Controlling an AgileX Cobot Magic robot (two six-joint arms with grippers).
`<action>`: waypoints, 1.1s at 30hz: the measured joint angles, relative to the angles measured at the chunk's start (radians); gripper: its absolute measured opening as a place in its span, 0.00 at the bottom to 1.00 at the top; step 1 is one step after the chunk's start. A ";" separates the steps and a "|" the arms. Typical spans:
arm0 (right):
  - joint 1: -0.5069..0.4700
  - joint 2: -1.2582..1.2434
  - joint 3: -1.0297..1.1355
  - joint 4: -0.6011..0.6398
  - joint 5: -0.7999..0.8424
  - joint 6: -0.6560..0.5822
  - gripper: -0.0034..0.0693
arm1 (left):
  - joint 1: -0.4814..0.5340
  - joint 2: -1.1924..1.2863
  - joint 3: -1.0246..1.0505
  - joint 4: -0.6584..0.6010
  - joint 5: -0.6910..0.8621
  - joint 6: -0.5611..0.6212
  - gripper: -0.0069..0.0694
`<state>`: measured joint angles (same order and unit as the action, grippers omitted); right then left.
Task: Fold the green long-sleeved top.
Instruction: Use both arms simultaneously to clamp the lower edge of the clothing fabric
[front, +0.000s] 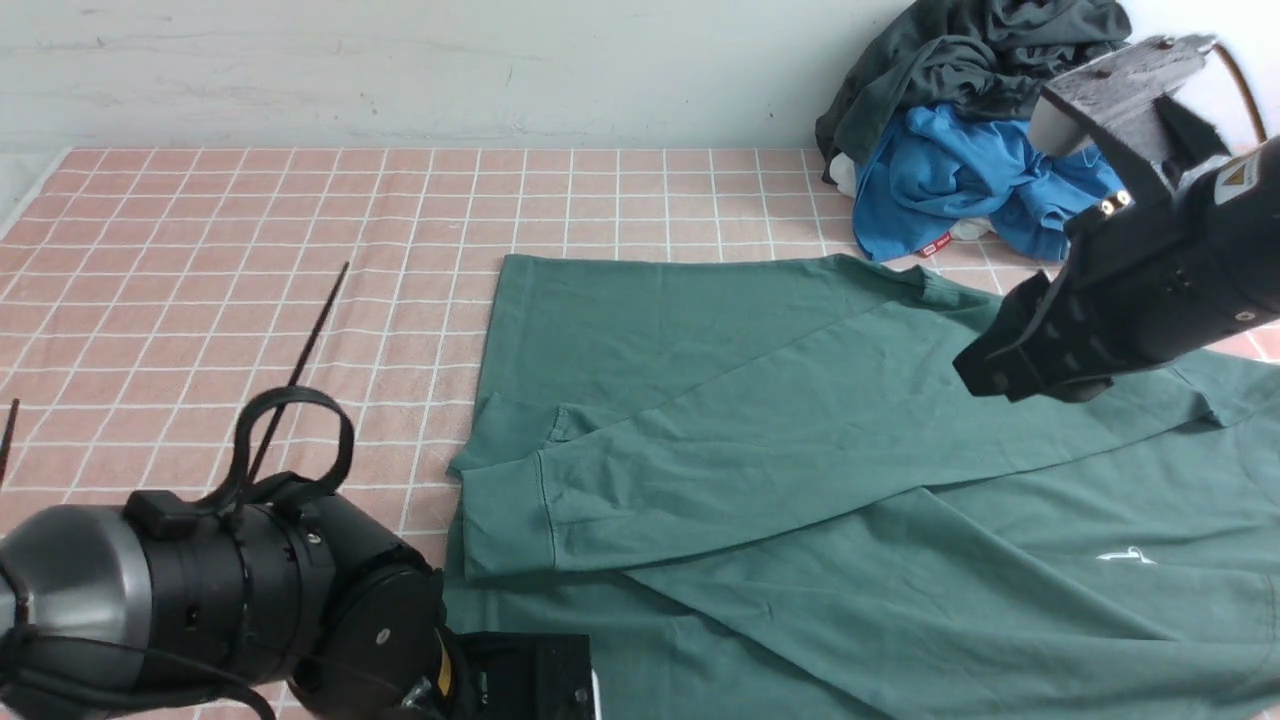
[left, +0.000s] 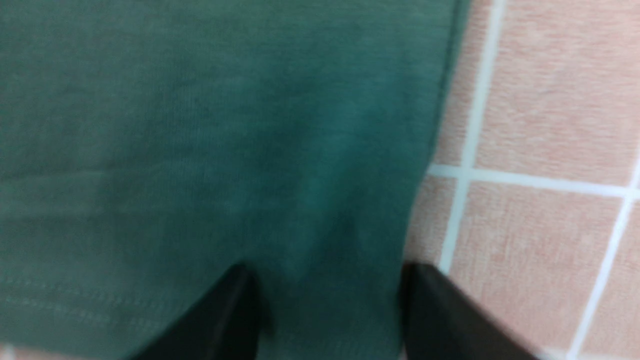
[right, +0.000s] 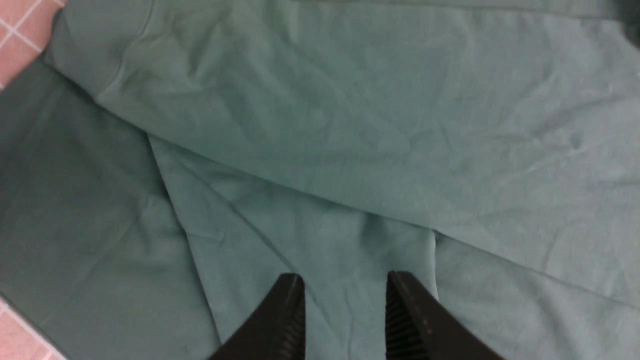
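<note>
Even, soft daylight; left wrist view blurred, the others sharp.

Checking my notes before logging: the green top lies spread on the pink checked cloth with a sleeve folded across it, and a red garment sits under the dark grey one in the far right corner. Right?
Not quite. In the front view, the blue garment lies under the dark grey garment; it is not red. The green top is as you said.
</note>
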<state>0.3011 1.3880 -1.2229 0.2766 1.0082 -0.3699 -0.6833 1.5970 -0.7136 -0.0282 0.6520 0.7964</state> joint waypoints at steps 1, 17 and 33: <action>0.000 -0.006 0.000 0.000 -0.002 0.000 0.35 | -0.015 0.001 0.000 0.017 0.004 -0.003 0.44; 0.000 -0.234 0.020 -0.034 0.067 -0.068 0.18 | -0.081 -0.166 -0.022 0.414 0.213 -0.512 0.10; 0.000 -0.231 0.789 -0.644 -0.226 -0.158 0.69 | 0.095 -0.243 -0.022 0.236 0.198 -0.531 0.10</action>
<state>0.3011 1.1566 -0.4336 -0.3677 0.7821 -0.5280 -0.5884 1.3537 -0.7356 0.2079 0.8497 0.2651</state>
